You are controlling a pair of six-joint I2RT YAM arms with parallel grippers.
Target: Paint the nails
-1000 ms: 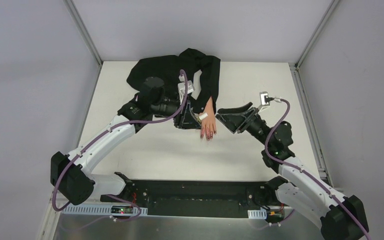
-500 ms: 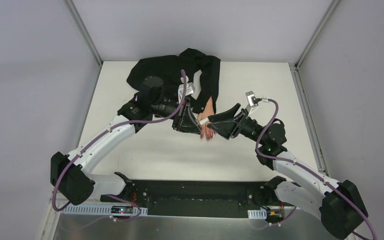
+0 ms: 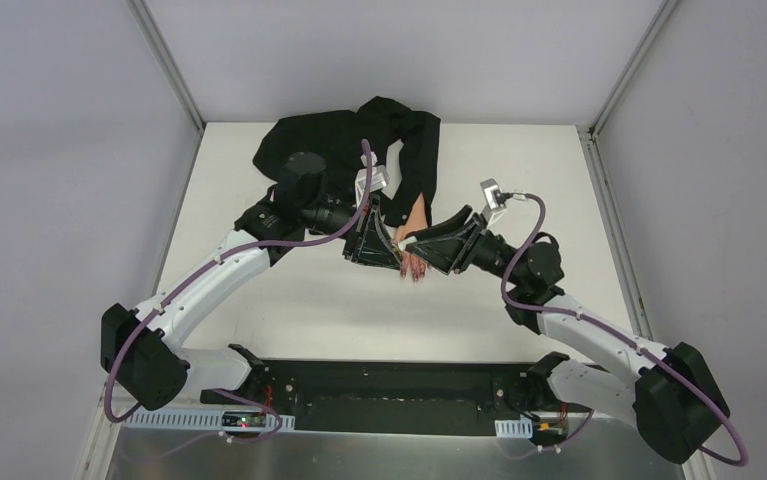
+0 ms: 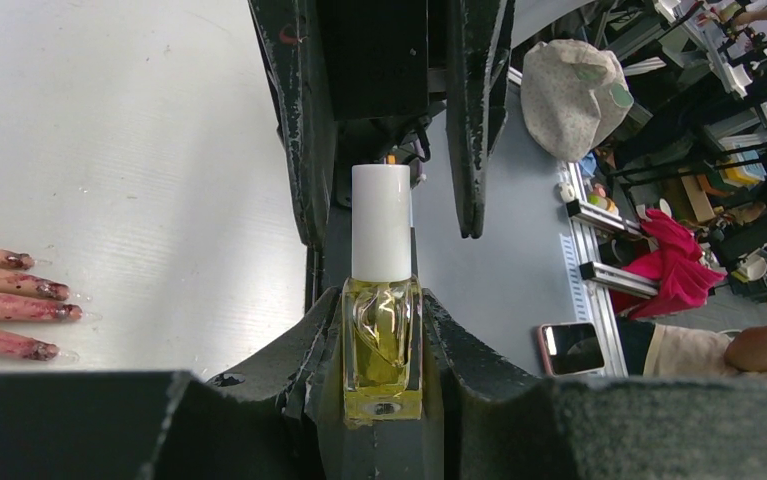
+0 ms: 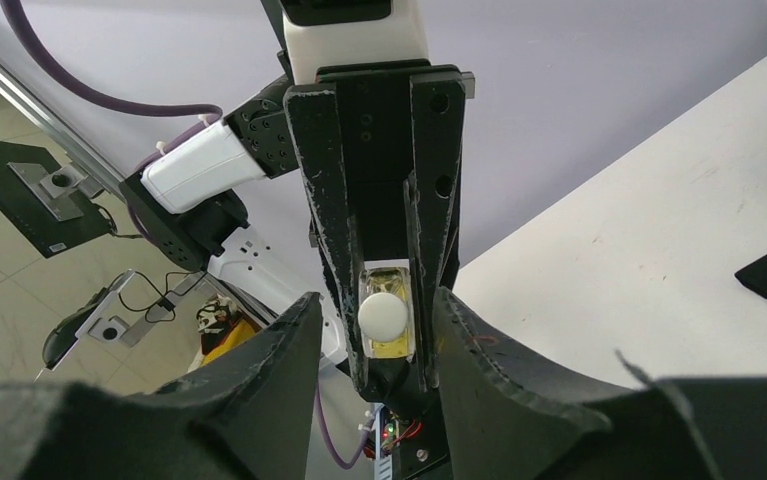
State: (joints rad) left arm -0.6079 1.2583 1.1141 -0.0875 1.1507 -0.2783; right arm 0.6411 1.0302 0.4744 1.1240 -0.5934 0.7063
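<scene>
White table bears the mannequin hand, nails dark; left gripper clamps the polish bottle; right gripper gapes either side of its white cap.

readable text: none | polish bottle — clear glass, no label or print legible | white cap — plain | phone in background: screen too small and blurred to read | right wrist view: nothing legible
</scene>
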